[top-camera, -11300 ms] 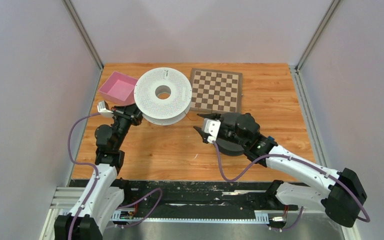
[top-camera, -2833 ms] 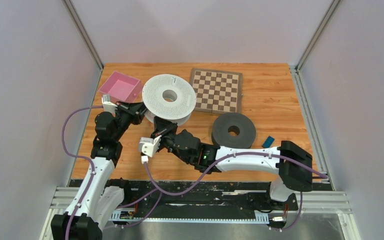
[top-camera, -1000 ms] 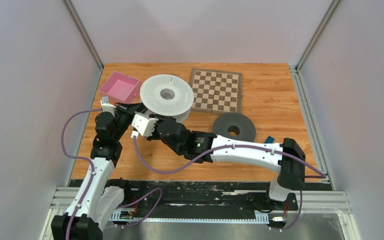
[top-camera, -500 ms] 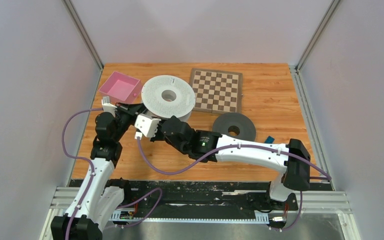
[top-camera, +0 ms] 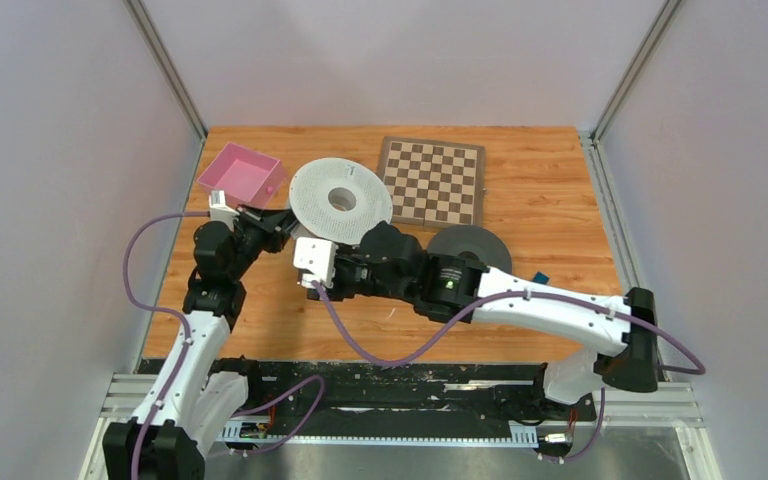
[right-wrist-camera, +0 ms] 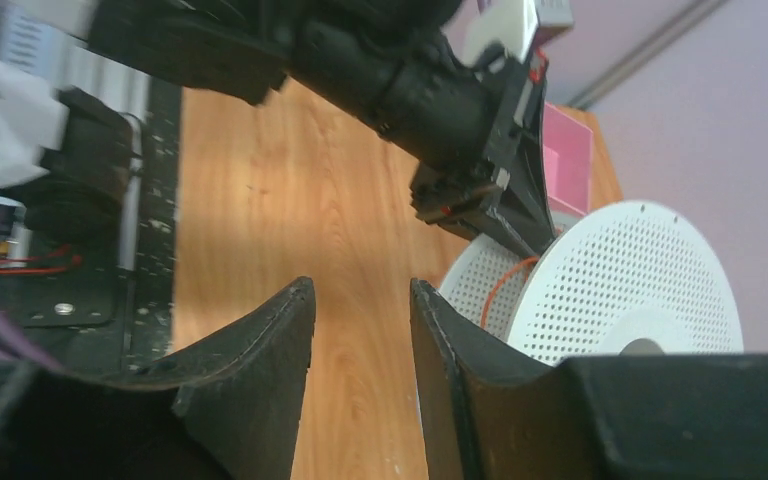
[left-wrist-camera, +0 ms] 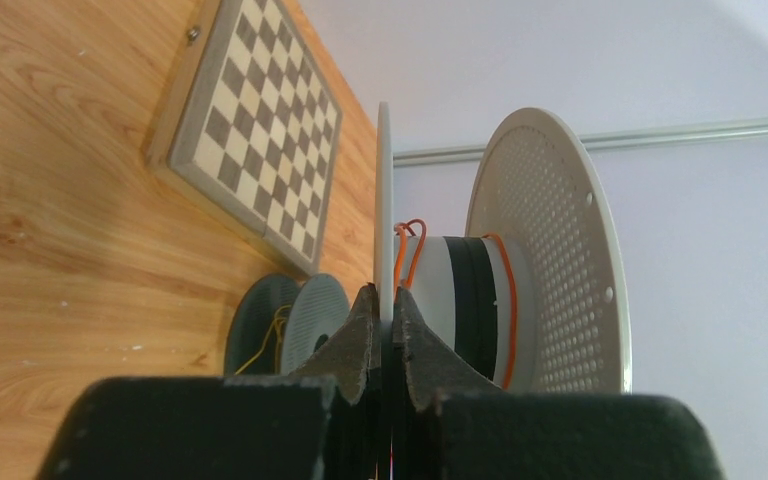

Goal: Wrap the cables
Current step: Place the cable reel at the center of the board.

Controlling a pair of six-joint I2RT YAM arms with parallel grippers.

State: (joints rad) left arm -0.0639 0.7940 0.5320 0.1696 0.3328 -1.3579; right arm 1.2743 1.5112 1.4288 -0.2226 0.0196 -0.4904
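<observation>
Two spools (top-camera: 315, 195), two cables (left-wrist-camera: 398, 258) (orange, yellow)

The white reel (top-camera: 340, 200) was speckled with rows of tiny holes (its core (left-wrist-camera: 455, 290) banded white and black). There was an orange-red cable (left-wrist-camera: 398, 258) and a pale yellow cable (left-wrist-camera: 260, 345). The other reel (top-camera: 475, 245) was dark grey. The board (top-camera: 432, 182) showed brown and cream checks, the tray (top-camera: 243, 176) was pink, the table (top-camera: 540, 190) orange wood grain.
</observation>
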